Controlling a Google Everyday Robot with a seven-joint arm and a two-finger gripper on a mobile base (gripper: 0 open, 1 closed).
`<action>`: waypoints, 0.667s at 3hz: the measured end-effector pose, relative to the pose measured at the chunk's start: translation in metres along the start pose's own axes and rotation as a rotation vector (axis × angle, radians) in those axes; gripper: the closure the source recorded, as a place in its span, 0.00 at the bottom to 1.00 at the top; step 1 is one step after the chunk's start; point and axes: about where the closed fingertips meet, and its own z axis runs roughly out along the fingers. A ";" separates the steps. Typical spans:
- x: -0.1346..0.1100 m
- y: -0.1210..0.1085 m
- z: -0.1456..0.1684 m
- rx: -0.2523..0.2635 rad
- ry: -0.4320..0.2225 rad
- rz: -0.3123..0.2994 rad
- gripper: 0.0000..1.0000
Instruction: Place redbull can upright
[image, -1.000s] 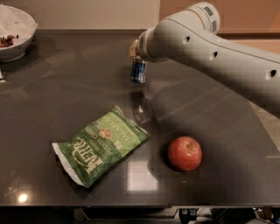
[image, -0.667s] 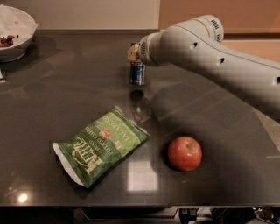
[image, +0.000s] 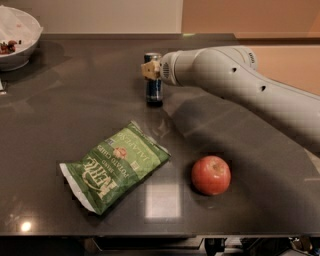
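The redbull can (image: 154, 88) stands upright toward the back of the dark table (image: 60, 115), beyond the green chip bag (image: 117, 167) and the apple (image: 211, 175), with the gripper (image: 152, 69) at its upper part, though I cannot tell whether it is clamping the can or loose.

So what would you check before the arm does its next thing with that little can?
1. Redbull can upright: ok, it stands on its base on the table.
2. Gripper position: ok, it is at the can's upper part, with the arm reaching in from the right.
3. Can let go of: cannot tell.
4. Space around the can: ok, the chip bag and the apple lie apart from it, nearer the camera.
5. Bowl: ok, it sits off at the far left corner.
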 end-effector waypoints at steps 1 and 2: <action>-0.001 -0.005 -0.001 0.040 0.063 -0.086 1.00; 0.001 -0.010 -0.004 0.065 0.111 -0.149 1.00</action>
